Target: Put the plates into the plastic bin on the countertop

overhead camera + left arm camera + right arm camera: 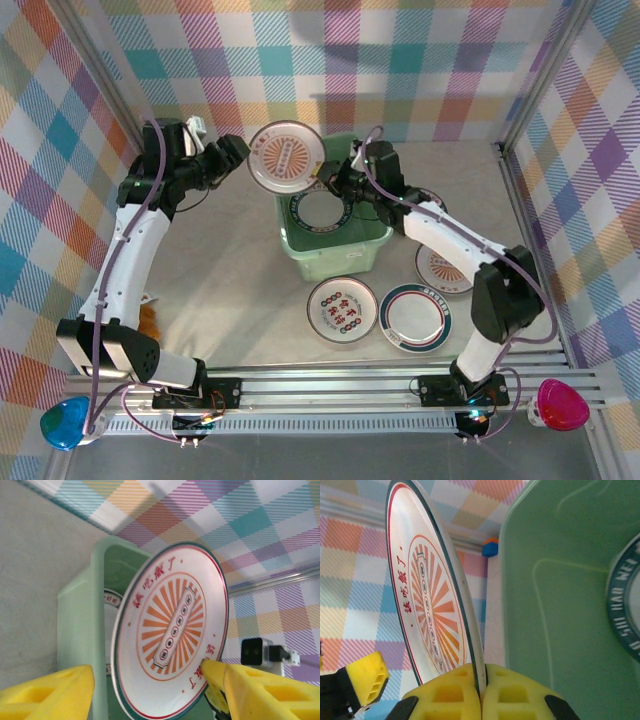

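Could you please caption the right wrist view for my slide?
Right pincer clamps the orange sunburst plate by its rim beside the mint-green bin.

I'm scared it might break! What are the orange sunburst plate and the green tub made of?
The orange sunburst plate looks like glazed ceramic or melamine: glossy white, thin rim; can't tell which. The green tub looks like plastic: smooth, faintly shiny, moulded rounded corners.
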Tool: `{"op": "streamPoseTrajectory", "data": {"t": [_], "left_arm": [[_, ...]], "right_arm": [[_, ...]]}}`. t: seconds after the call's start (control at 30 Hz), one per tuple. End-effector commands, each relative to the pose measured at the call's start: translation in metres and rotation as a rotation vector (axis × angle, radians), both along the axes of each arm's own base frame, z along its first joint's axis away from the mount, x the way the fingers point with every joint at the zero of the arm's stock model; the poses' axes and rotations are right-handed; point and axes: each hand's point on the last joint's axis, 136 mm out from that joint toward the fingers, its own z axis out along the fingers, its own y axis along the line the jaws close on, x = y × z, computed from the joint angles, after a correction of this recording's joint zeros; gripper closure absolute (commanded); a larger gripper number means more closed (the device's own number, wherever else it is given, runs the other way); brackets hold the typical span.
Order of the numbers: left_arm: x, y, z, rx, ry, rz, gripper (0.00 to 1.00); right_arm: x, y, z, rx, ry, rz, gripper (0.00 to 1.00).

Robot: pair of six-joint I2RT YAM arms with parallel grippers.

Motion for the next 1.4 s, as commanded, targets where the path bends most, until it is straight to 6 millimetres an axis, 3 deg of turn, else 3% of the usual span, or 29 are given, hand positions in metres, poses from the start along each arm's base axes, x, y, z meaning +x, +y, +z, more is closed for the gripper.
{"op": "streamPoseTrajectory", "data": {"t": [0.0,0.2,0.33,0.53,0.8,1.2,1.37], "left_arm": [[0.001,0.0,0.016,0.042,-0.068,-0.005,0.29],[-0.001,0.004,-0.003,0.085,-0.052,-0.019,0.28],[-0.001,0.008,-0.014,0.108,-0.047,-0.029,0.26],[0.005,0.019,-0.038,0.107,0.003,-0.017,0.26],[0.011,0.031,-0.07,0.104,0.071,-0.014,0.26],[0.017,0.037,-0.092,0.103,0.128,-0.033,0.26],[0.016,0.037,-0.096,0.103,0.141,-0.035,0.26]], "right_arm": [[-0.001,-0.031,0.042,0.006,-0.087,-0.156,1.0],[-0.007,-0.062,0.004,-0.115,0.05,-0.294,1.0],[-0.007,-0.074,-0.011,-0.123,0.094,-0.374,1.0],[-0.007,-0.069,-0.041,-0.182,0.217,-0.434,1.0],[0.0,-0.057,-0.064,-0.274,0.315,-0.496,1.0],[0.005,-0.037,-0.108,-0.265,0.499,-0.618,1.0],[0.002,-0.037,-0.125,-0.292,0.574,-0.677,1.0]]}}
